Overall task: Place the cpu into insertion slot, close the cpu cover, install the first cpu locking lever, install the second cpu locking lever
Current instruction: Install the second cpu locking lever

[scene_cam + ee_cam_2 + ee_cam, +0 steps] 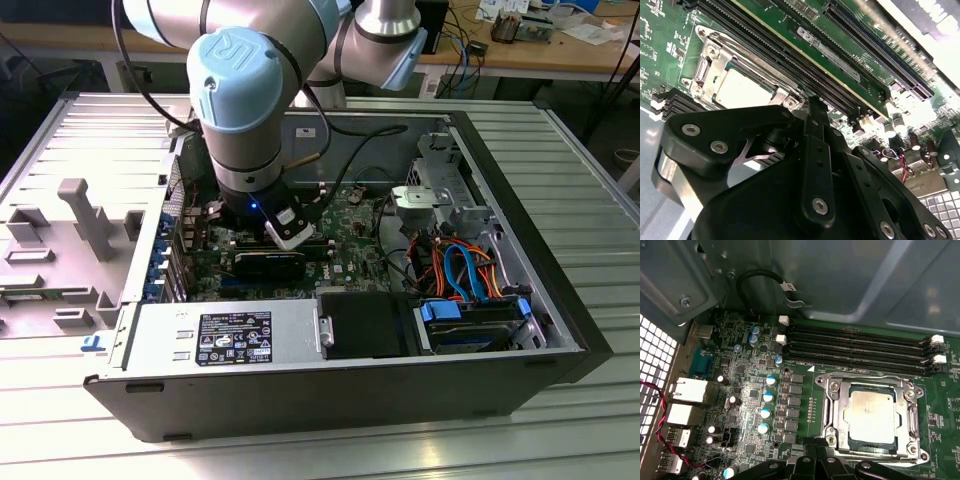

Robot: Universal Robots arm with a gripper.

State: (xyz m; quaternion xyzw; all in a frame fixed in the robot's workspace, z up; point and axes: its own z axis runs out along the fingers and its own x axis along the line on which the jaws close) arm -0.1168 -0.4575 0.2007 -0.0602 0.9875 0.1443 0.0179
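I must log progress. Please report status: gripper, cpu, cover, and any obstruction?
Gripper low at the socket edge. Cpu seated in insertion slot, cpu cover down over it. Nothing blocking the socket.

Silver arm (250, 120), pale-blue joint caps; black screwed hand (810, 165), possibly matte.

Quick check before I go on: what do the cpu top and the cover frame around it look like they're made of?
The cpu top looks like dull, matte silver metal: pale, flat, with only a soft sheen. The cpu cover looks like brighter stamped sheet metal, likely steel: sharp glints along thin bent edges. The gripper is matte black, whether metal or plastic is unclear.
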